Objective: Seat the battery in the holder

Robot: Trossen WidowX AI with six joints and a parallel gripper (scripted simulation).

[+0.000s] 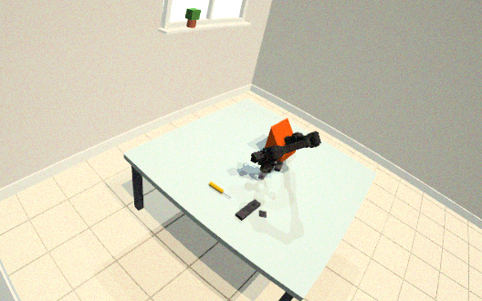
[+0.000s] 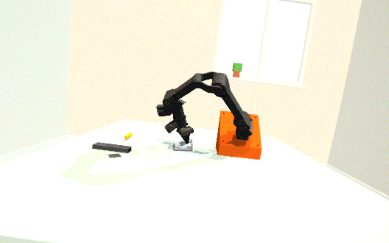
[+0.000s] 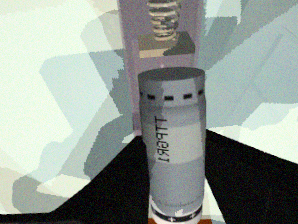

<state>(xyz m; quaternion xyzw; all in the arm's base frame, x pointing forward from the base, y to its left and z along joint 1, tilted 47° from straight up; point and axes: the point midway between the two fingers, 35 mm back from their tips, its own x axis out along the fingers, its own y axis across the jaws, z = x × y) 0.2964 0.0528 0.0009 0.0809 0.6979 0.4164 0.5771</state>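
Note:
My gripper (image 2: 187,141) (image 3: 171,142) is shut on the battery (image 3: 177,135), a grey and white cylinder, low over the holder. The holder (image 2: 183,149) (image 3: 128,60) has pinkish-grey walls, and its coil spring (image 3: 164,19) shows at the top of the wrist view. The battery's dark flat end faces the spring side, with a beige block (image 3: 150,46) between them in the view. The battery looks tilted, flat end nearer the camera, and not flat in the holder. Its banded terminal end is at the bottom edge of the wrist view. The lip is hidden behind the battery and fingers.
A dark bar (image 1: 247,210) (image 2: 111,147) and a small dark square (image 1: 263,213) (image 2: 114,155) lie on the table. A yellow-handled screwdriver (image 1: 216,187) (image 2: 127,136) lies beyond them. The orange base block (image 1: 280,133) (image 2: 236,150) stands beside the holder.

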